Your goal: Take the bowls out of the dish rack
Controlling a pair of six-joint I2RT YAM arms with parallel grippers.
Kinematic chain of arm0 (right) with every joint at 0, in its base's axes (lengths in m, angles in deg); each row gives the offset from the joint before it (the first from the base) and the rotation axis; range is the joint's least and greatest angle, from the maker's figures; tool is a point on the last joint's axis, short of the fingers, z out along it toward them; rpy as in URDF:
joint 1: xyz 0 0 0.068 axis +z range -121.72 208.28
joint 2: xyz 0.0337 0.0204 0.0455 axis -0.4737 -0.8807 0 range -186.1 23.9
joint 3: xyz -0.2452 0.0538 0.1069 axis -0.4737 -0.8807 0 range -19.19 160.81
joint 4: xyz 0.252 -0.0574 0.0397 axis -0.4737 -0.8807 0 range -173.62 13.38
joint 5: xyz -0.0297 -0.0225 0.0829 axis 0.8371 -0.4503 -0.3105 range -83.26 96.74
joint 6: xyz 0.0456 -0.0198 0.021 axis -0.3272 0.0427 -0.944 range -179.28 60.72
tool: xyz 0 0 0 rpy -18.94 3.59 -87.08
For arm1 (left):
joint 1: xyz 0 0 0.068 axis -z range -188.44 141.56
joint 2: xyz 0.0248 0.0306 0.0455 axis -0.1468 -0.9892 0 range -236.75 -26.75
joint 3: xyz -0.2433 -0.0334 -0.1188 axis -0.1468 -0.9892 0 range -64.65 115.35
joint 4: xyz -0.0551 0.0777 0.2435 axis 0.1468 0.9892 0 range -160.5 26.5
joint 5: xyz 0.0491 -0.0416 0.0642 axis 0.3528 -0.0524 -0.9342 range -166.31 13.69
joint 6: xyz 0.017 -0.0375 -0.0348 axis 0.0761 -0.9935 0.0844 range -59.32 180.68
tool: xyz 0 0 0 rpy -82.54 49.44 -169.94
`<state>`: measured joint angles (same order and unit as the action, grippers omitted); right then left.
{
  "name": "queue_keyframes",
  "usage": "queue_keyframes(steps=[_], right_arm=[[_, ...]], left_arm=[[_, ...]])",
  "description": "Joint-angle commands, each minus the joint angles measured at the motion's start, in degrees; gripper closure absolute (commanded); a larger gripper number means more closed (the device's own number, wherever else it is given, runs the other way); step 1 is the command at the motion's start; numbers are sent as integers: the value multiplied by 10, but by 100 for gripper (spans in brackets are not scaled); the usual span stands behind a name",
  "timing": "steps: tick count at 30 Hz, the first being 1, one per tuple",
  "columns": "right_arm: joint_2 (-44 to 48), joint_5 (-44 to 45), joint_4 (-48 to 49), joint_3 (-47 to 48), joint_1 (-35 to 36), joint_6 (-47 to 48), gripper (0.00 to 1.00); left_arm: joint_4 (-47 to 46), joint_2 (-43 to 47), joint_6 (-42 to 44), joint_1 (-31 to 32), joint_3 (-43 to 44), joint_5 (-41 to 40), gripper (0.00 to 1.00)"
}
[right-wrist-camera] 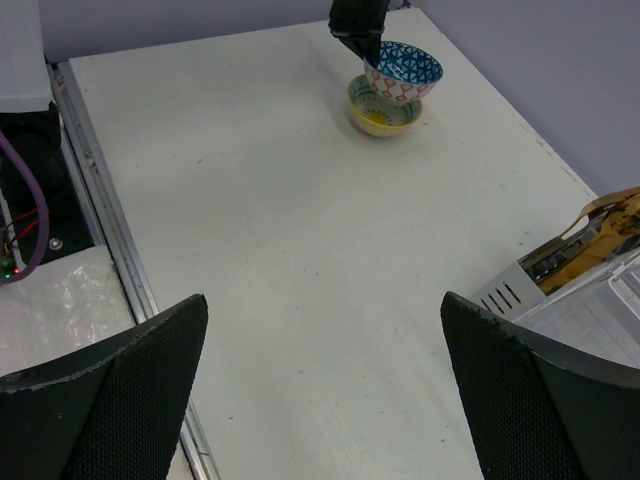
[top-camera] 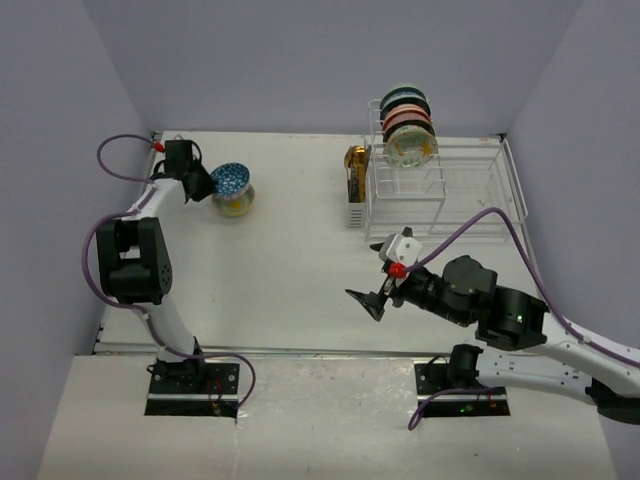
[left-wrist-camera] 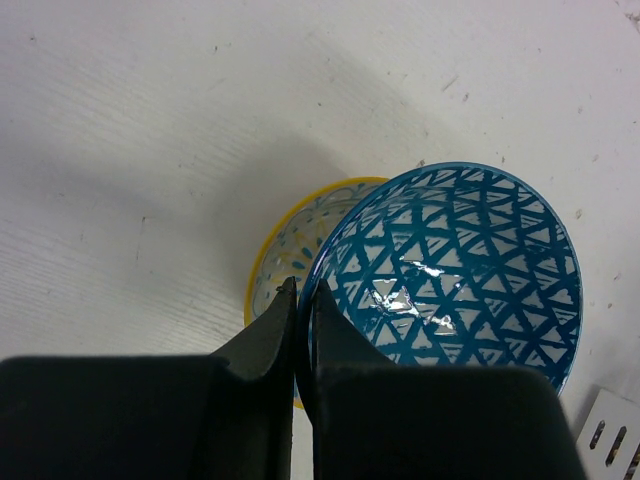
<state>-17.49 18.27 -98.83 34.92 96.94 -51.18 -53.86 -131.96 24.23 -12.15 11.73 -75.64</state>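
— Bowls, two small round ones, at the far left corner of the white desk: what has hold of them?

— Only the upper one is held. The left pincer is pinched nearly closed on the rim of the blue bowl, which has a white triangle lattice inside and a red-and-white pattern outside. One black finger lies outside the wall, the other inside. The bowl hangs tilted over a yellow-rimmed bowl with a pale patterned inside, which sits on the desk. Whether the two touch cannot be told.

— And moving right?

— A gold-brown cylinder stands against the left end of the white wire dish rack, at the far right of the desk. Several more bowls stand on edge, packed in a row, in the rack's tall upright slots at its far left corner. The nearest is pale with yellow flecks, with an orange-red one behind it and darker and teal ones beyond. The low wire basket stretches to the right of them.

— The right arm?

— The right pincer hovers over the desk's near middle, well apart from the rack and from the two bowls on the left. Its wrist camera shows both black mesh-textured fingers spread wide with nothing between them, bare desk below and the blue bowl in the distance.
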Motion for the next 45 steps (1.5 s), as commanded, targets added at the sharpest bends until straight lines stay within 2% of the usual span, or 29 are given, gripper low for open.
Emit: queue_keyframes(steps=[1, 13, 21, 24, 32, 40, 45], right_arm=[[19, -25, 27, -1, 1, -8, 1], [36, -80, 29, -8, 1, -5, 1], [37, -77, 30, -8, 1, -5, 1], [39, -78, 30, -10, 1, -4, 1], [39, -81, 31, -8, 1, -4, 1], [30, -85, 31, -8, 1, -3, 1], [28, -83, 31, -8, 1, -4, 1]], left_arm=[[-58, -1, -10, 3, 11, -3, 100], [-64, -22, -7, 6, -2, -19, 94], [-64, -11, -5, 11, -8, -18, 91], [-64, 0, -9, 11, -19, -19, 79], [-64, 28, -12, 10, -38, -19, 73], [-50, 62, -17, 11, -63, -13, 74], [-54, 68, -17, 10, -83, -14, 83]])
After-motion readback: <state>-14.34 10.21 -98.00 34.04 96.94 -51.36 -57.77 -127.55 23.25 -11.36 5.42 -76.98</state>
